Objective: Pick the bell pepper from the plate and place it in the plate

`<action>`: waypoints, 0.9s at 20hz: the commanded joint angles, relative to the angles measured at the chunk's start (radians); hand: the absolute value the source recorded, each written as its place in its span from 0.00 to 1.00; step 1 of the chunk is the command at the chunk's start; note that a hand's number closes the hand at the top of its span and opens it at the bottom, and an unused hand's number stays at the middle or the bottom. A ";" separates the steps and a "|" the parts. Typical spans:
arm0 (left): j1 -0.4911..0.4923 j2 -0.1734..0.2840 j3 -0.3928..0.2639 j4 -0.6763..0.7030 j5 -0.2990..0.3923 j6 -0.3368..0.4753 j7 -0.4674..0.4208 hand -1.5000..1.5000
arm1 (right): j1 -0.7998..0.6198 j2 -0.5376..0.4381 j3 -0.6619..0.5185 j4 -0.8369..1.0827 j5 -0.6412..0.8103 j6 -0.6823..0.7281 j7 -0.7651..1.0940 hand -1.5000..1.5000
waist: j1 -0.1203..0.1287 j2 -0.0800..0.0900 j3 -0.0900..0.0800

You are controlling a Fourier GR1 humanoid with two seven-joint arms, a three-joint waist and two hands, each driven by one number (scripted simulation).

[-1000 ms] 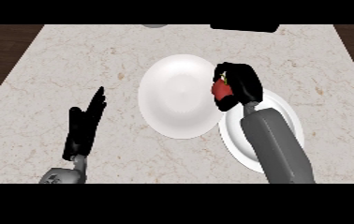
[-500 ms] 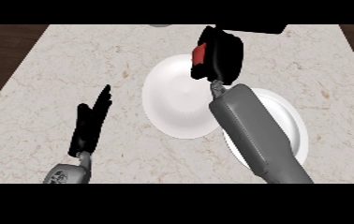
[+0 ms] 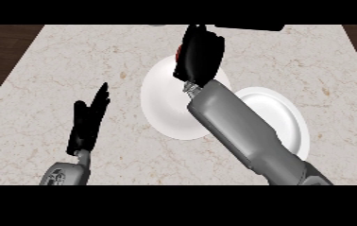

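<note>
My right hand [image 3: 200, 57] hangs over the far edge of the middle white plate [image 3: 167, 109], fingers curled round the red bell pepper [image 3: 179, 53], of which only a thin red sliver shows at the hand's left side. Its grey forearm crosses the second white plate [image 3: 282, 116] at the right. At the lower left my left hand [image 3: 89, 121] rests open on the counter, fingers pointing up, well apart from both plates.
The marble counter [image 3: 83, 64] ends in a dark strip at the far left. Dark objects [image 3: 251, 27] sit along the back edge, mostly cut off by the view's top.
My right hand has carried the bell pepper from the right plate up and leftward, over the middle plate's far edge. The left hand has barely shifted.
</note>
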 commanded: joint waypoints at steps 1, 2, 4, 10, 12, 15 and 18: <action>-0.005 0.007 0.023 0.005 0.008 0.002 -0.004 0.50 | -0.027 0.010 0.073 0.038 -0.056 -0.043 0.253 1.00 | -0.019 0.003 0.001; -0.002 0.003 0.018 -0.003 0.000 0.008 -0.004 0.50 | -0.035 0.010 0.053 0.054 -0.059 -0.072 0.239 1.00 | -0.024 0.004 0.002; 0.057 0.022 0.016 -0.049 0.016 -0.018 -0.009 0.50 | -0.046 0.010 0.030 0.114 -0.070 -0.077 0.216 1.00 | -0.018 0.003 0.002; 0.005 0.019 0.018 -0.041 0.013 -0.022 0.024 0.50 | 0.057 0.010 0.053 0.165 -0.243 -0.103 0.143 1.00 | -0.026 0.005 0.003; 0.001 0.012 0.014 -0.029 0.000 -0.011 0.017 0.50 | 0.035 0.010 0.045 0.222 -0.318 -0.118 0.099 1.00 | -0.017 0.010 0.003; 0.021 0.013 0.016 -0.035 -0.013 0.004 0.002 0.50 | 0.102 0.010 -0.001 0.239 -0.457 -0.091 -0.009 1.00 | -0.025 0.011 0.003; 0.007 0.033 0.046 -0.033 0.020 -0.029 0.014 0.50 | 0.058 0.011 0.044 0.252 -0.562 -0.085 0.008 0.00 | -0.029 0.008 0.003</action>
